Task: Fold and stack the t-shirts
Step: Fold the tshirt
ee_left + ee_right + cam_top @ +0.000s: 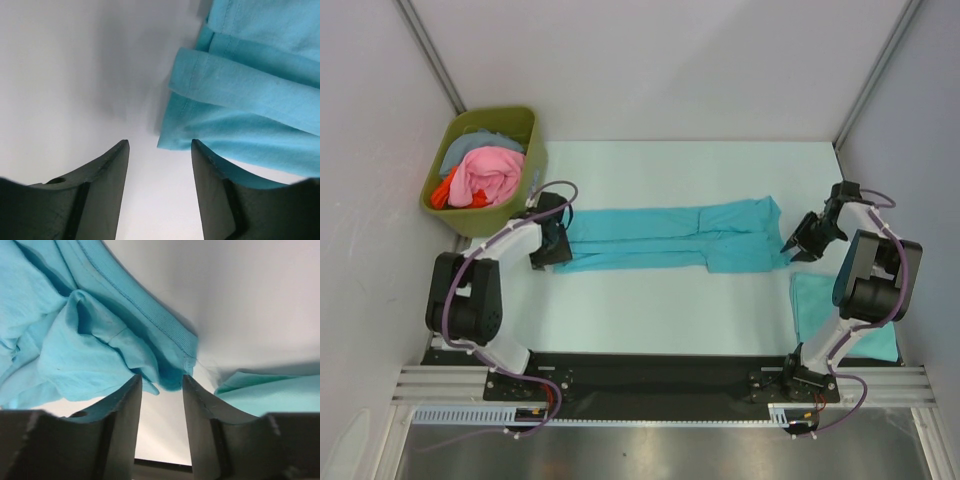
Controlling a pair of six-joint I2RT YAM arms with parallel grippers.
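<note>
T-shirt [670, 238] laid out long, left claw [159, 145] apart, right claw [161, 377] apart, folded t-shirt [812, 305] half under right arm [865, 290]

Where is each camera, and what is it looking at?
Top: above and behind the arms, looking down at the table; both arms, the long t-shirt and the bin show.
Left wrist: behind the left gripper, looking past its fingers at the shirt's hem.
Right wrist: behind the right gripper, looking past its fingers at the shirt's collar.
Shared: all three see that same t-shirt.
</note>
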